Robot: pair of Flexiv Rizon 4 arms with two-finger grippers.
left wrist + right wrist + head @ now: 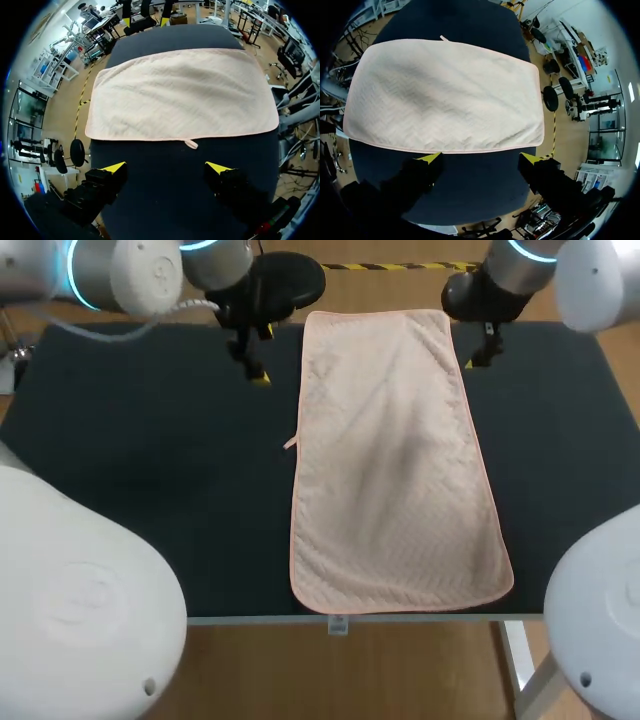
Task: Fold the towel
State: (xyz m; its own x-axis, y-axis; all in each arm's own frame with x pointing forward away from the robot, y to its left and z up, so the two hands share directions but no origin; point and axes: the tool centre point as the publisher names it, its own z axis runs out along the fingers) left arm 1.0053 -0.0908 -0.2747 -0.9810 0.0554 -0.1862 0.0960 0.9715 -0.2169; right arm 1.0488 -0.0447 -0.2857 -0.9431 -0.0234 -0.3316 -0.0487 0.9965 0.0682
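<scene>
A pale pink towel (395,460) lies flat and unfolded on the dark table (150,460), its long side running from the far edge to the near edge. A small tag sticks out of its left edge. My left gripper (252,358) hangs open above the table, left of the towel's far left corner. In the left wrist view the towel (182,95) spreads ahead of the open left gripper (167,166). My right gripper (480,348) is open beside the far right corner. The right wrist view has the towel (445,95) just ahead of that gripper (479,157).
The dark table top shows on both sides of the towel, wider on the left. The towel's near edge lies close to the table's front edge (400,618).
</scene>
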